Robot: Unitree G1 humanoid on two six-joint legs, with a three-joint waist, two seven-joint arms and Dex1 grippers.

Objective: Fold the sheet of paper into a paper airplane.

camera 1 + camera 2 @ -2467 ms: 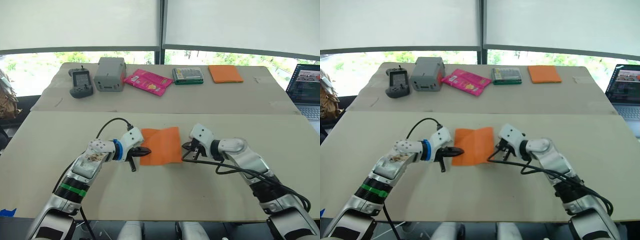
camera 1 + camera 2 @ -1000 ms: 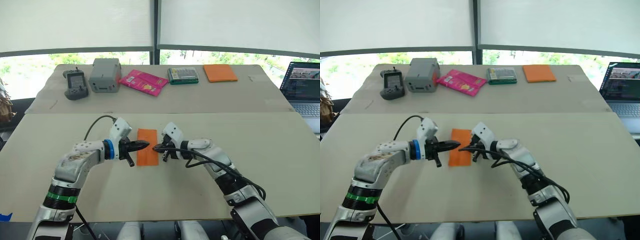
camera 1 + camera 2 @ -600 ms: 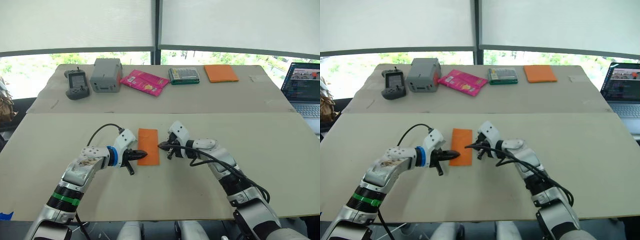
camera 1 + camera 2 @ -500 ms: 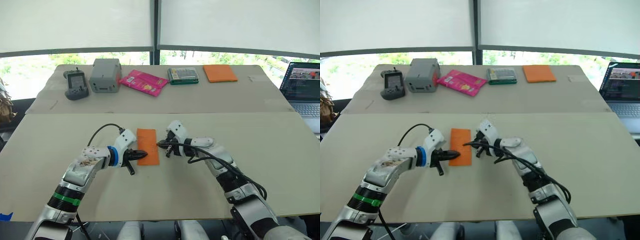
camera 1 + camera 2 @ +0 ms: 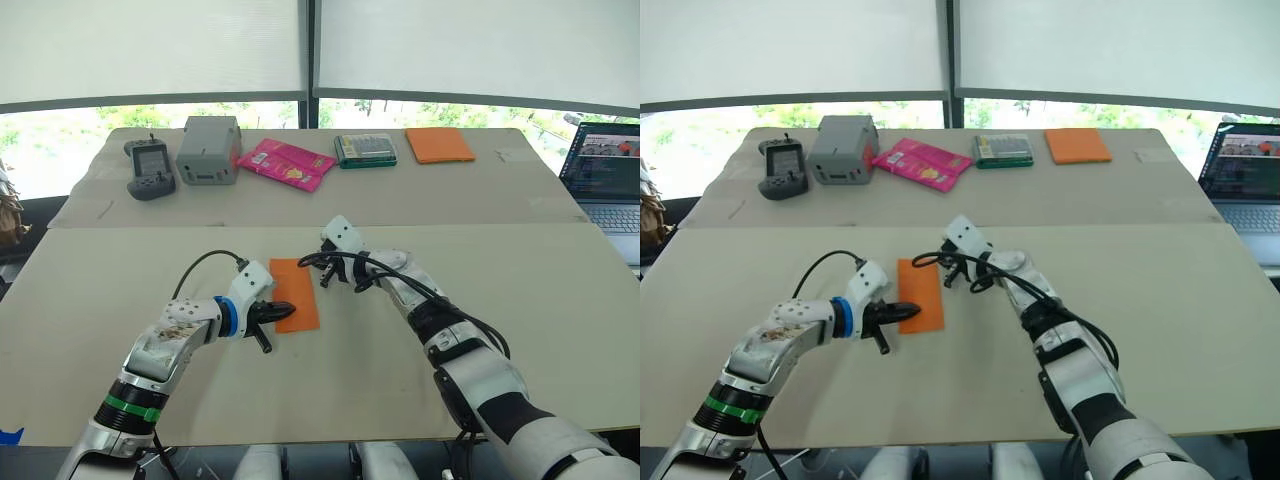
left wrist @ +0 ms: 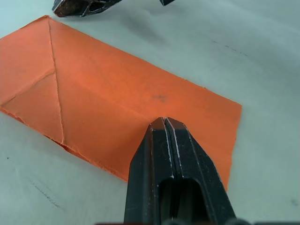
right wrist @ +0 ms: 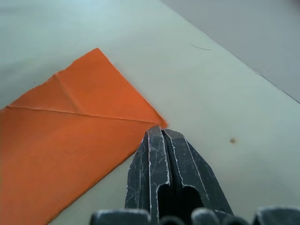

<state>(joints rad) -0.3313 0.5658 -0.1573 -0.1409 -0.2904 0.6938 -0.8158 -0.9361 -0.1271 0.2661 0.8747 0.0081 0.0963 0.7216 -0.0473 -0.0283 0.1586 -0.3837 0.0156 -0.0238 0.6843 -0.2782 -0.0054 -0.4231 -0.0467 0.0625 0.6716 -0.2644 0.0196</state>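
The sheet of paper [image 5: 297, 295] lies on the near table, folded in half into a narrow orange strip with diagonal creases at its far end. My left gripper [image 5: 287, 307] is shut, and its tip [image 6: 164, 121] presses down on the strip near its near end. My right gripper [image 5: 303, 261] is also shut, its tip [image 7: 157, 131] resting at the strip's far right corner [image 7: 154, 119], on the table just beside the paper. Neither gripper holds the paper.
On the far table stand a handheld controller [image 5: 150, 165], a grey box [image 5: 208, 150], a pink packet [image 5: 290, 163], a green-edged case [image 5: 366, 150] and a thick orange pad [image 5: 440, 145]. A laptop [image 5: 605, 170] sits at the far right. A seam [image 5: 500, 226] separates the two tables.
The open sheet has been folded in half into a strip. In the last half second my right gripper moved to the strip's far corner while the left stayed pressed on the near end.
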